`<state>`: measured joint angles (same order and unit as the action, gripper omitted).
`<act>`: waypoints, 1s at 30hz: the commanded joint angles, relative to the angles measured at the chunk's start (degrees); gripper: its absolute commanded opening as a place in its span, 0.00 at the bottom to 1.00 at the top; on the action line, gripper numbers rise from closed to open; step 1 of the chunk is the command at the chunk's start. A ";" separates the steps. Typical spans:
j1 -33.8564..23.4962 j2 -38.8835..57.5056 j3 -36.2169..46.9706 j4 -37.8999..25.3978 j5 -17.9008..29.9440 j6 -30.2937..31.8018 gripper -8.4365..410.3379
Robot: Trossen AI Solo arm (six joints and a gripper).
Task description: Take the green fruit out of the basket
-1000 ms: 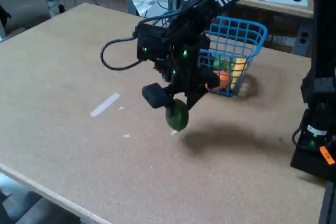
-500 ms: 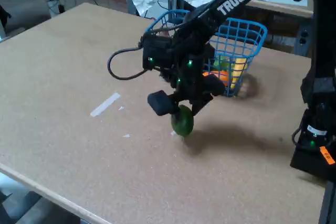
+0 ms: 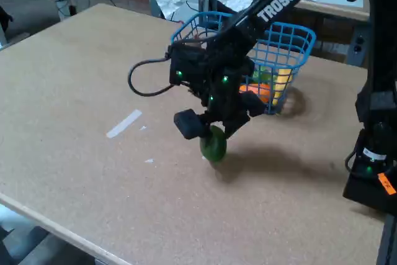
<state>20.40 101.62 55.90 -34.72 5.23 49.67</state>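
Note:
The green fruit, dark and smooth, hangs just above the table, outside the basket. My gripper is shut on its upper part, one black finger to its left and the other behind it on the right. The blue wire-mesh basket stands behind the gripper toward the table's back right, partly hidden by the arm. Inside it I see an orange fruit, a yellow piece and a small brighter green piece.
A strip of white tape lies on the brown table left of the gripper. The arm's black base stands at the right edge. The table's front edge runs diagonally at lower left.
The gripper with the green fruit has shifted slightly to the right over the table, then barely moved in the last half second. The basket has not moved.

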 commanded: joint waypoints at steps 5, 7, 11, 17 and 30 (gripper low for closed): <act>-0.09 0.00 -1.14 0.96 0.24 1.16 0.52; -0.09 0.00 -1.14 1.01 0.24 1.16 0.52; -0.09 0.00 -1.14 1.05 0.26 1.16 0.54; -0.09 0.00 -1.14 1.14 0.35 1.16 0.59; -0.09 0.00 -1.14 1.42 0.90 0.81 0.72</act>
<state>20.29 101.62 54.78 -33.43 5.78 50.43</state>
